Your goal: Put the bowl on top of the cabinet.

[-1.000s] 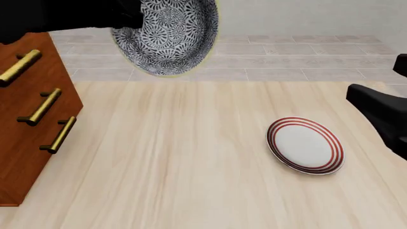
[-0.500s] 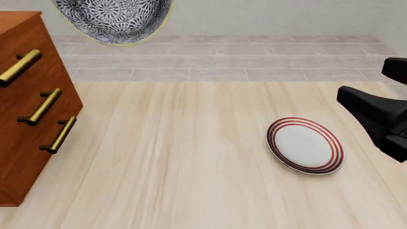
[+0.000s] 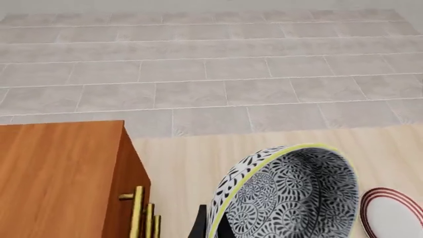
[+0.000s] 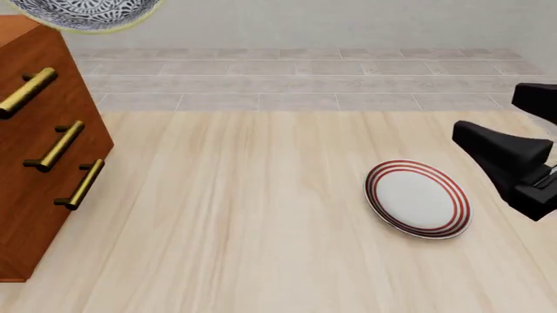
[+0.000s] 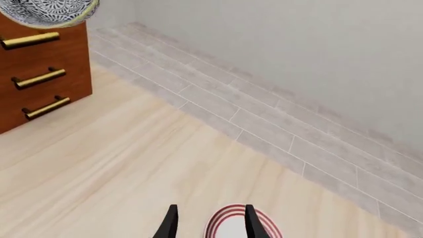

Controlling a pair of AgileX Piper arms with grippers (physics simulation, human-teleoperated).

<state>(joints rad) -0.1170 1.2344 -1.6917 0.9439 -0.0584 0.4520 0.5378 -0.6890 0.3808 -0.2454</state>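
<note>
Left gripper [image 3: 210, 229] shows only as a dark sliver at the bowl's [image 3: 290, 193] rim in the left wrist view, so its jaws appear clamped on that rim with the bowl tilted on edge; I judge it to be holding the bowl, since nothing else supports it. From the front, the bowl [image 4: 83, 14] hangs in the air at the top edge of the picture, above the cabinet's [image 4: 35, 195] near top corner and apart from the wood, with most of it cut off by the frame. The left wrist view shows the cabinet top [image 3: 59, 178] as a bare brown surface beside the bowl, not yet under it. So the lift and most of the carry look done; what is left is to bring the bowl fully over the top, level it, lower it until it rests on the wood, and let go. Right gripper [image 5: 209, 223] hangs idle with its 2 fingers spread apart and nothing between them, poised near the plate [image 4: 418, 199], which lies on the table [image 4: 244, 215] well apart from the cabinet and has no part in the job. The 3 handles [image 4: 59, 145] face the open table.
</note>
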